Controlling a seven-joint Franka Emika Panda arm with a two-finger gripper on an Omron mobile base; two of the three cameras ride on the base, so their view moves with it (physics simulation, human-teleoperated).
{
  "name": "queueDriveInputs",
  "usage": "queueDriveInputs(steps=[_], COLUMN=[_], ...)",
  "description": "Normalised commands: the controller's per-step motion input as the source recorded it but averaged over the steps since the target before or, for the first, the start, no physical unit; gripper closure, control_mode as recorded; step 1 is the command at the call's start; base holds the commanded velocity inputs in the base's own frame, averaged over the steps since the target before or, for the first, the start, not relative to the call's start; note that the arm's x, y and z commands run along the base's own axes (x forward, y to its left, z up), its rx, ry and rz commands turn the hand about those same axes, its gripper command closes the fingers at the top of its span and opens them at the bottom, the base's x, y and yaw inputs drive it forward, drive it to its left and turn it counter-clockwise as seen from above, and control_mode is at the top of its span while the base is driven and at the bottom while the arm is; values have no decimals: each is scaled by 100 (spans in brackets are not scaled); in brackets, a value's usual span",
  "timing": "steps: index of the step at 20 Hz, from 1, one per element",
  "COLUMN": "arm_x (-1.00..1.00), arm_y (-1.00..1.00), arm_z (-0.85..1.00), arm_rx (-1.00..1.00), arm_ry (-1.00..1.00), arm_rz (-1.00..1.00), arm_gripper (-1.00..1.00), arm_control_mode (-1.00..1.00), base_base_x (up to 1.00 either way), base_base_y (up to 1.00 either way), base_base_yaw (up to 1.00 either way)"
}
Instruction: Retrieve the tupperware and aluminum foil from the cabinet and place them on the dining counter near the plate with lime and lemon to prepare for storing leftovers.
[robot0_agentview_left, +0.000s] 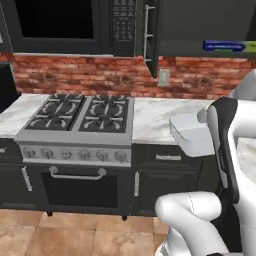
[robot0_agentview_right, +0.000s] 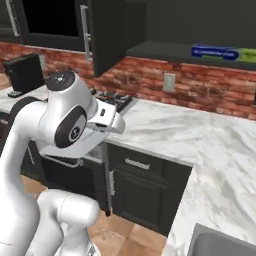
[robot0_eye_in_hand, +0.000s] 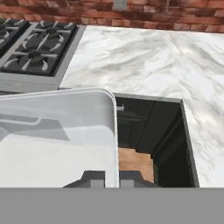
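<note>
The tool (robot0_eye_in_hand: 112, 177) is gripping the rim of the shallow translucent whitish plastic tupperware (robot0_eye_in_hand: 57, 135), holding it above the marble worktop (robot0_eye_in_hand: 148, 61) edge, container extending left of the fingers.

Brick wall (robot0_agentview_left: 90, 75), marble worktop (robot0_agentview_right: 200, 145), gas stove (robot0_agentview_left: 80, 117).

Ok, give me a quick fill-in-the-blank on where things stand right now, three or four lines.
1. The claw is shut on the rim of the ____.
2. The aluminum foil lies on the shelf of the open ____.
3. Left of the marble worktop stands a gas ____.
4. The wall behind the worktop is red ____.

Missing words: tupperware; cabinet; stove; brick
</note>
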Motion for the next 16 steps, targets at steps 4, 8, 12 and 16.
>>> queueDriveInputs(steps=[4,8,12,16], arm_x=[0,0,0,0], arm_y=[0,0,0,0], arm_z=[0,0,0,0], arm_rx=[0,0,0,0], arm_ry=[0,0,0,0], arm_rz=[0,0,0,0], arm_gripper=[100,100,100,100], arm_control_mode=[100,100,100,100], base_base_x=[-32,12,23,38], base_base_y=[42,28,7,1], base_base_yaw=[81,86,89,87])
